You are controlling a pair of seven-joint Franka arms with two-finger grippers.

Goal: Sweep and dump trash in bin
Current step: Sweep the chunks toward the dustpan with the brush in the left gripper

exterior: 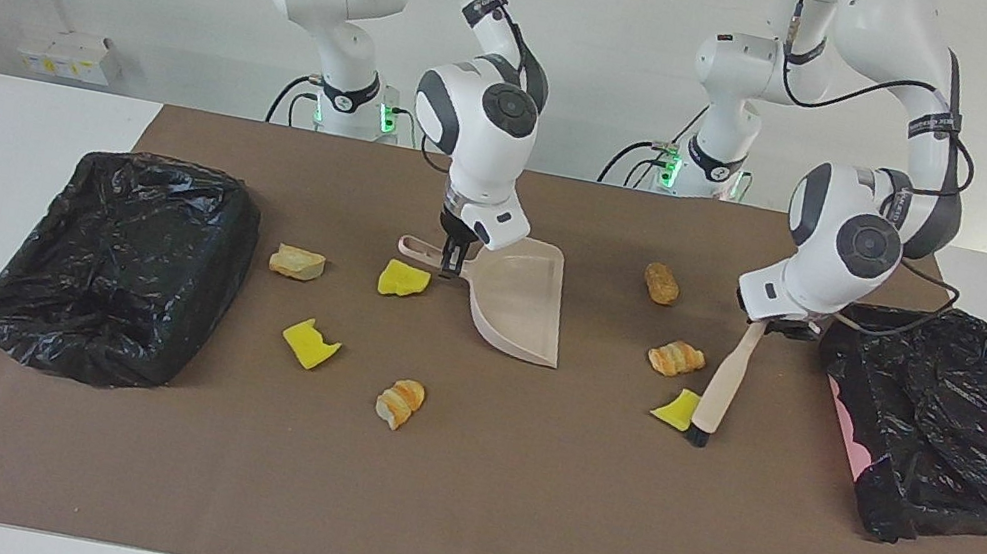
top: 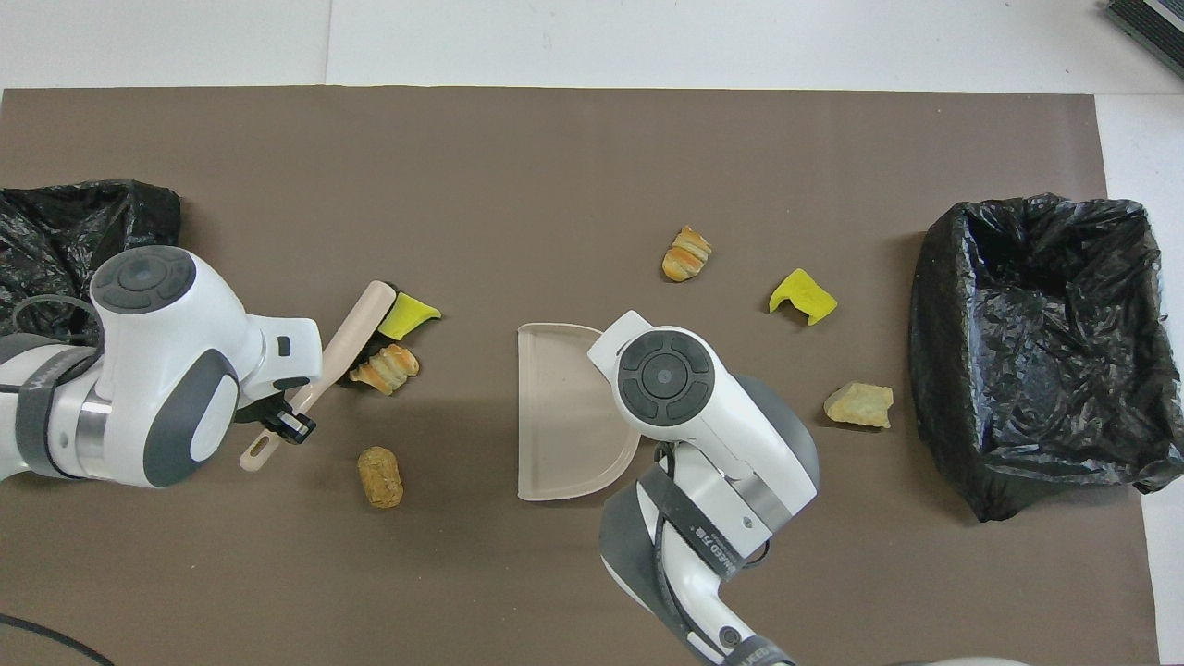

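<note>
My left gripper [exterior: 774,325] [top: 282,425] is shut on the handle of the beige brush [exterior: 718,388] [top: 356,338]. Its black bristles rest against a yellow scrap [exterior: 676,408] [top: 407,316], right beside a striped bread chunk [exterior: 676,358] [top: 388,367]. A tan chunk [exterior: 661,283] [top: 380,476] lies nearer the robots. My right gripper [exterior: 452,262] is shut on the handle of the beige dustpan [exterior: 514,306] [top: 564,412], which sits mid-table. The overhead view hides this gripper under its wrist. More trash lies between the dustpan and the bin [exterior: 120,262] [top: 1036,351]: yellow scraps [exterior: 403,279] [exterior: 309,343], a tan piece [exterior: 297,263] and a bread chunk [exterior: 400,403].
A crumpled black bag [exterior: 944,428] with something pink showing lies at the left arm's end of the table. The brown mat [exterior: 452,513] covers most of the white table. The black-lined bin stands open at the right arm's end.
</note>
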